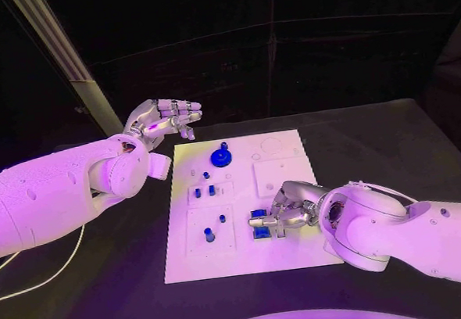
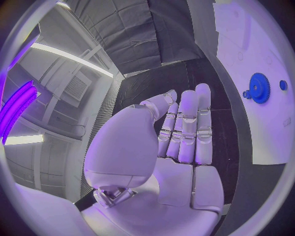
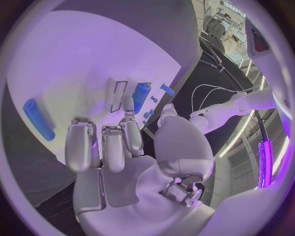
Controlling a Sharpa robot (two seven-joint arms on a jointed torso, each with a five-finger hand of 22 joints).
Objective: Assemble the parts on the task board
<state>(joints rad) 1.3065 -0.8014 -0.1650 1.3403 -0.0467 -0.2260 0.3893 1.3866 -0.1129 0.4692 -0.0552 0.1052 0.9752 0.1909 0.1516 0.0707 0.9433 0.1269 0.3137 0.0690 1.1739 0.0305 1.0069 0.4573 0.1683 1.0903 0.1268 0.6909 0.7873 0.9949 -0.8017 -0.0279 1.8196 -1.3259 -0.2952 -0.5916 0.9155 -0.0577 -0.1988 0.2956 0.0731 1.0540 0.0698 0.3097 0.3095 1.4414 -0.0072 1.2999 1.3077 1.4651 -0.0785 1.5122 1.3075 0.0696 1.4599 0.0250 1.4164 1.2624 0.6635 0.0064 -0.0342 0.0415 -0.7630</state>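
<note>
Right robot hand (image 1: 285, 209) hovers over a blue part (image 1: 261, 224); left robot hand (image 1: 163, 120) hovers spread.

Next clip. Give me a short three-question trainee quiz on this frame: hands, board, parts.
1. True or false: the left hand holds a blue part.
2. Which hand is over the task board? A) left B) right C) both
3. Fill in: the blue gear stands nearer the board's ___ edge, near or far from the robot.

Key: 1 false, its fingers hold nothing, beside the board's far left corner. 2 B, the right hand is well above small blue parts. 3 far.
</note>
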